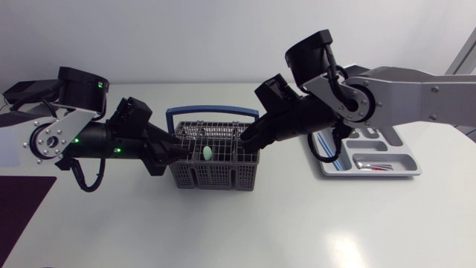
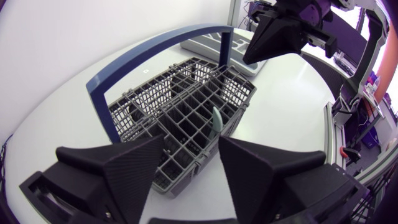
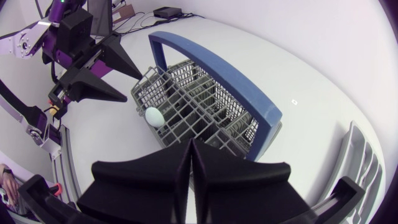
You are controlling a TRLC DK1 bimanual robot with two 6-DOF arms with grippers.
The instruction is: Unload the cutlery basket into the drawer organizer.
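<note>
Standing near the middle of the white counter [image 1: 297,223], the grey wire cutlery basket [image 1: 212,176] has its blue handle [image 1: 212,112] raised over it. One pale green utensil [image 1: 207,152] stands upright in a cell near the middle of the basket, on its front side. I cannot tell if other cells hold anything.

The left gripper [image 1: 172,151] is at the left end of the basket. Its fingers [image 2: 134,168] are wide apart, and in the left wrist view the near end of the basket lies just ahead of them, in line with the gap between them. I cannot tell if either finger touches the wire. The green utensil is ahead of this gripper, closer to one finger's side than to the middle.

The right gripper [image 1: 249,138] is over the right end of the basket, forward of the handle's end. Its fingers [image 3: 155,177] are pressed together with only a thin seam between them, and nothing shows in it. The green utensil is well ahead of their tips.

The drawer organizer [image 1: 405,160] lies to the right of the basket, apart from it, partly under the right arm. A piece of cutlery with red on it [image 1: 372,167] lies in its front compartment. White counter shows along the front of the basket, and a dark mat [image 1: 22,208] lies at the counter's front left edge.
</note>
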